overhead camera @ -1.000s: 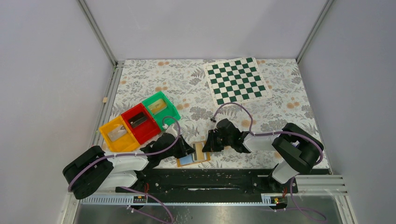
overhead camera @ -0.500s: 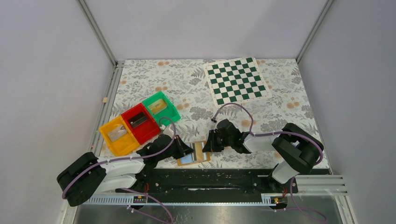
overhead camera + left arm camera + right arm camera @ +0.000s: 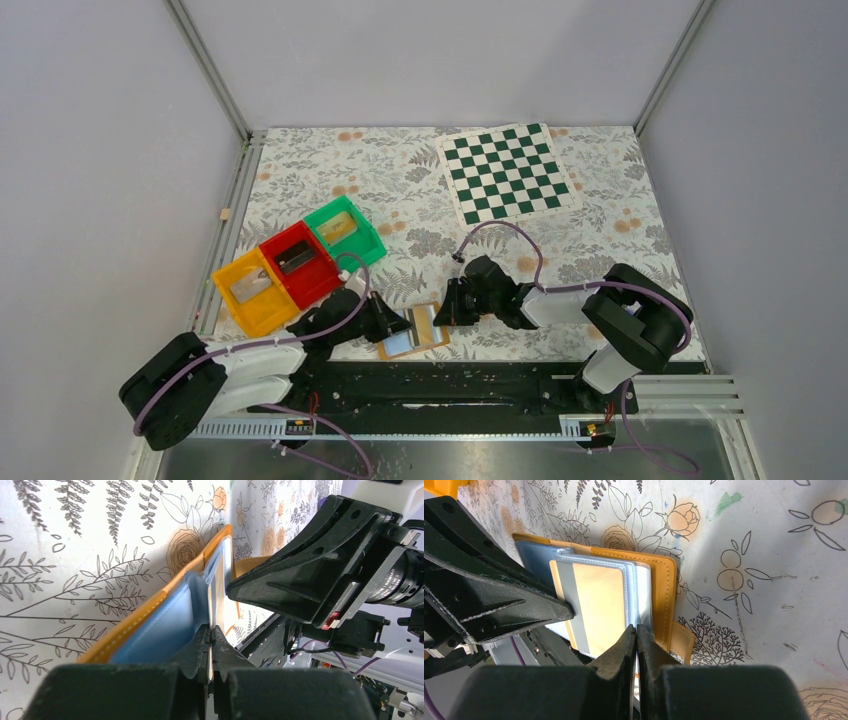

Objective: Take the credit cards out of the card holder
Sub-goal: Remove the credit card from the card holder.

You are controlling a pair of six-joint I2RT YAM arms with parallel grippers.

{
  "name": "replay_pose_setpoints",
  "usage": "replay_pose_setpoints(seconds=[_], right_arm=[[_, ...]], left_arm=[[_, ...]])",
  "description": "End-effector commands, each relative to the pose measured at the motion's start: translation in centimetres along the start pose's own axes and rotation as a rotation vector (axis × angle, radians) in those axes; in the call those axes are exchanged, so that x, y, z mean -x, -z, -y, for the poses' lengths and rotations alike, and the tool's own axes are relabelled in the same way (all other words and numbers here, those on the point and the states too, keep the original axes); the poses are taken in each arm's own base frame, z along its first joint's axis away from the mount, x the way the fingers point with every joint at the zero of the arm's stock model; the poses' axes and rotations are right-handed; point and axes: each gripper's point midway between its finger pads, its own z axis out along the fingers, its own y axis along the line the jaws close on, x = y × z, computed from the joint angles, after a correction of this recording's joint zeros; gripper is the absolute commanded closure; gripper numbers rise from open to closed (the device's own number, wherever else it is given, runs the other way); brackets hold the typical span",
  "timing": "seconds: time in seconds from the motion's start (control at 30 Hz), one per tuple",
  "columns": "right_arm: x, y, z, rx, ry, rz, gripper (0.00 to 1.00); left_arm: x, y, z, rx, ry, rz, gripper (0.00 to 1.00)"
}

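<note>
Item: card holder (image 3: 415, 330), small orange-tan folding wallet, pale-blue lining. Location: near edge of the bench (image 3: 330, 165), on the floral cover, lying open between the two grippers.

Contents: one tan credit card (image 3: 599, 600) with a grey stripe, seated in a clear pocket on the open face.

Left gripper (image 3: 392, 325): at the holder's left side, low over the bench. Clenched; in the left wrist view a thin pale edge, in line with the credit card, sits between the fingertips (image 3: 202, 642).

Right gripper (image 3: 447, 312): at the holder's right side. Clenched on the card holder; in the right wrist view the fingertips (image 3: 624, 642) pinch the lower edge of the clear pocket, just beside the orange border.

Also on bench: three joined plastic bins left of centre, yellow bin (image 3: 252, 290), red bin (image 3: 298, 262), green bin (image 3: 345, 230), each holding something too small to identify. Green-and-white chessboard (image 3: 505, 173) at the far right, well apart from the holder.
</note>
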Motion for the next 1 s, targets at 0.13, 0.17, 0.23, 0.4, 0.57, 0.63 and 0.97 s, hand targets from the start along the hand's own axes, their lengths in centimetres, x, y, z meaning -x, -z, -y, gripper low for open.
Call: replay_pose_setpoints(seconds=[0.13,0.17,0.23,0.4,0.57,0.63,0.97], right_arm=[[-0.8,0.1,2.2,-0.077,-0.003,-0.014,0.91],[-0.8,0.1,2.2,-0.078,-0.004,-0.015,0.91],[-0.8,0.1,2.3,-0.078,-0.005,-0.015,0.91],[-0.9,0.1,2.3,-0.079,-0.004,-0.016,0.91],[-0.8,0.1,2.4,-0.08,-0.004,-0.016,0.91],[-0.8,0.1,2.4,-0.08,-0.004,-0.016,0.91],[-0.6,0.2,2.2,-0.075,-0.004,-0.016,0.91]], left_arm=[[0.0,-0.3,2.4,-0.129,0.027,-0.021,1.0],[-0.1,-0.3,2.4,-0.136,0.034,-0.027,1.0],[-0.2,-0.3,2.3,-0.145,0.037,-0.039,0.97],[-0.1,-0.1,2.4,-0.165,0.04,-0.031,1.0],[0.0,0.2,1.8,-0.15,0.04,-0.017,1.0],[0.1,0.3,1.4,-0.133,0.033,-0.011,1.0],[0.2,0.8,0.8,-0.104,0.009,0.0,1.0]])
